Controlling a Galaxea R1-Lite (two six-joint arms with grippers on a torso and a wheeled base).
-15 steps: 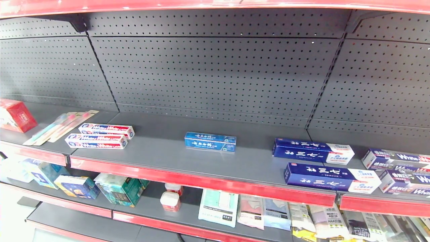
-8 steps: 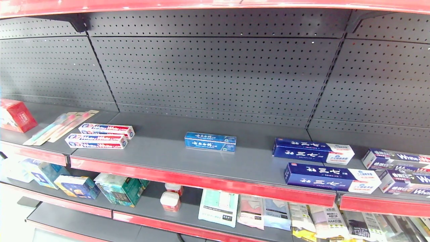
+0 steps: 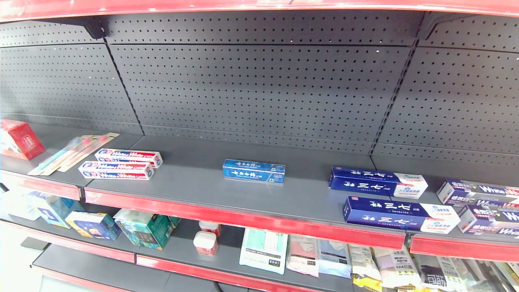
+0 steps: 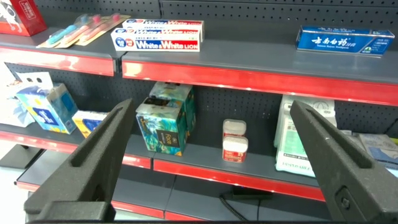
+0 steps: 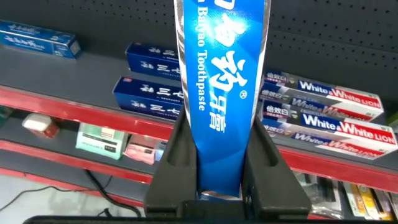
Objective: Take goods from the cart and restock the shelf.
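My right gripper (image 5: pixel 219 146) is shut on a blue toothpaste box (image 5: pixel 220 81), held upright in front of the shelf. My left gripper (image 4: pixel 214 137) is open and holds nothing, facing the shelves. On the grey shelf (image 3: pixel 194 178) a matching blue toothpaste box (image 3: pixel 254 170) (image 4: pixel 336 40) lies alone in the middle. Two dark blue toothpaste boxes (image 3: pixel 377 181) (image 5: pixel 152 59) lie to its right, and two white toothpaste boxes (image 3: pixel 121 164) (image 4: pixel 157 36) to its left.
Toothbrush packs (image 3: pixel 73 152) and a red box (image 3: pixel 20 139) sit at the shelf's far left; purple-white toothpaste boxes (image 3: pixel 482 205) (image 5: pixel 323 109) at the far right. The shelf below carries tissue boxes (image 3: pixel 146 227), small jars (image 3: pixel 206 242) and flat packets (image 3: pixel 263 249). Bare shelf surrounds the lone blue box.
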